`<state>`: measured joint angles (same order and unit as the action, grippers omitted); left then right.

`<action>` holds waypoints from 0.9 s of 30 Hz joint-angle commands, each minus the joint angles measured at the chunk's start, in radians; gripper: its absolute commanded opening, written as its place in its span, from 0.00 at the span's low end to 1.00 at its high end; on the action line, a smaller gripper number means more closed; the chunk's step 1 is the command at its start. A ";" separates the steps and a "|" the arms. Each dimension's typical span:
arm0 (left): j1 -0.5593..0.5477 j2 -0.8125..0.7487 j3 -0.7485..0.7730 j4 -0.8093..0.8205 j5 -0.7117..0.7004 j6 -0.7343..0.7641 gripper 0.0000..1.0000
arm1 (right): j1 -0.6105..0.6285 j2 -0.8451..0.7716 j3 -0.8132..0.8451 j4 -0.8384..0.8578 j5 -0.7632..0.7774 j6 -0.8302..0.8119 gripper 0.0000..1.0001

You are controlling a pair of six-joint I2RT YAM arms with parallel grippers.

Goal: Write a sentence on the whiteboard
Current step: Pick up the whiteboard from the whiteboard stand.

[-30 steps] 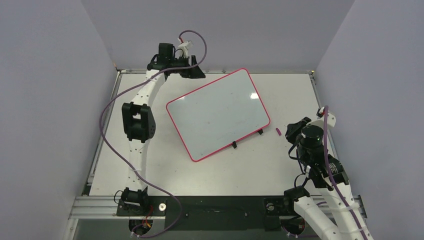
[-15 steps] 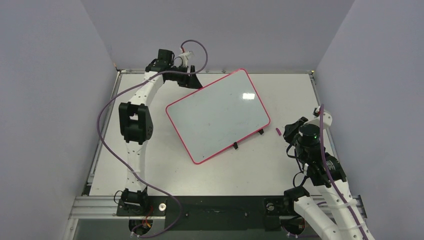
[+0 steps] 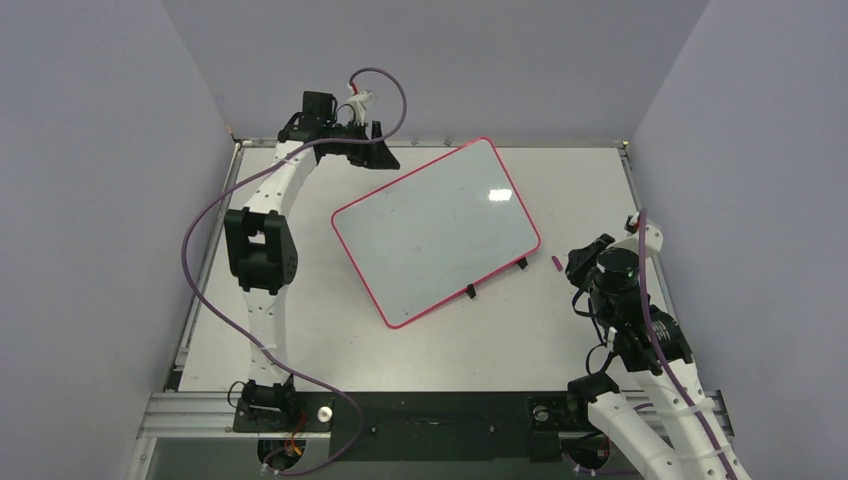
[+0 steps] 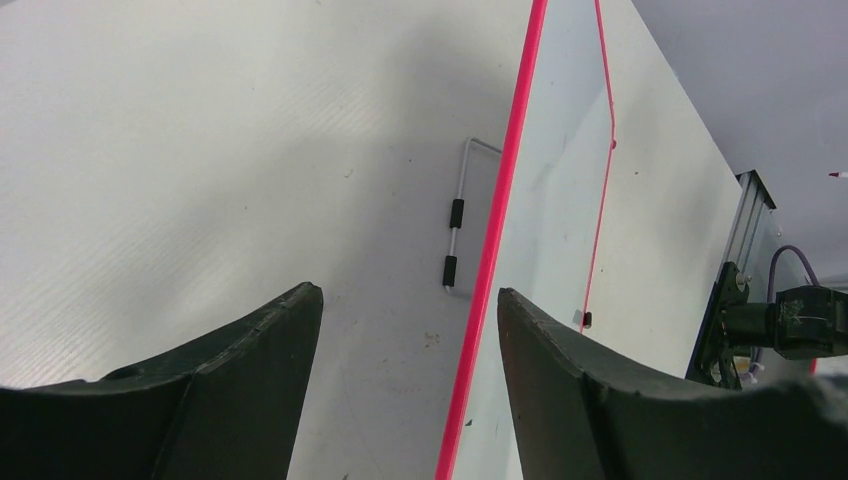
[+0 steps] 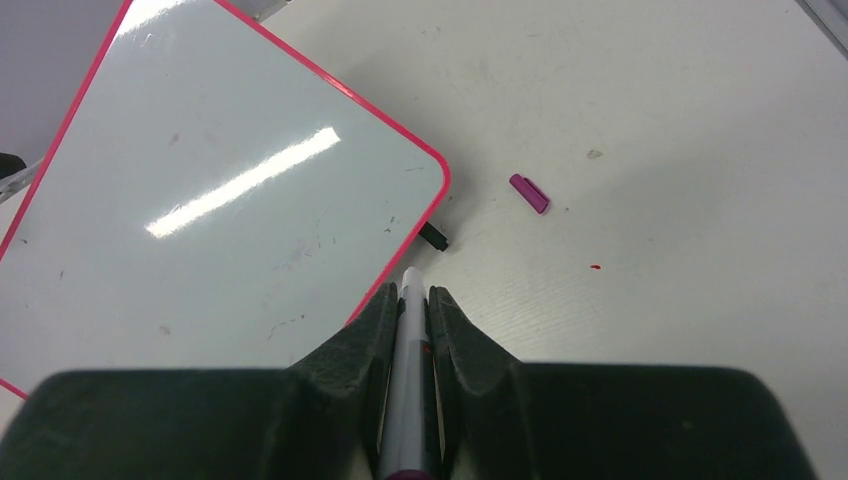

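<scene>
Right gripper [image 5: 411, 297] clamped the marker [image 5: 406, 380], tip just off the near corner of the whiteboard [image 5: 200, 220], which stood blank, propped on the table [image 3: 330, 345]. Left gripper [image 4: 407, 292] gaped wide at its far edge. Best bet was steadying that edge, then writing lightly.

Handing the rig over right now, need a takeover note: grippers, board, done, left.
Left gripper: open, by the far left edge of the whiteboard, holding nothing.
Right gripper: shut on the marker, uncapped tip aimed toward the board's near right corner.
Cap: on the table, right of the board.
Done: marker uncapped and gripped.
Left: the whole sentence; board shows only faint smudges.
</scene>
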<state>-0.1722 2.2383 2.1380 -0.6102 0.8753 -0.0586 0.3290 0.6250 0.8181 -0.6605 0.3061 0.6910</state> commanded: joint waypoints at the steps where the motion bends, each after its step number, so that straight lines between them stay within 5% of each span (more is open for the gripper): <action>1: 0.004 -0.074 -0.003 -0.080 0.058 0.097 0.62 | 0.009 -0.007 -0.004 0.020 0.006 -0.008 0.00; 21: -0.033 0.056 0.116 -0.418 0.090 0.269 0.59 | 0.010 0.017 -0.012 0.029 -0.009 0.001 0.00; 23: -0.042 0.059 0.115 -0.426 0.088 0.276 0.55 | 0.013 0.016 -0.014 0.030 -0.009 0.001 0.00; 27: -0.062 0.069 0.139 -0.458 0.057 0.286 0.30 | 0.014 0.013 -0.017 0.030 -0.008 -0.002 0.00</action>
<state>-0.2123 2.3009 2.2116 -1.0115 0.9459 0.1852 0.3355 0.6331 0.8062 -0.6598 0.2981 0.6914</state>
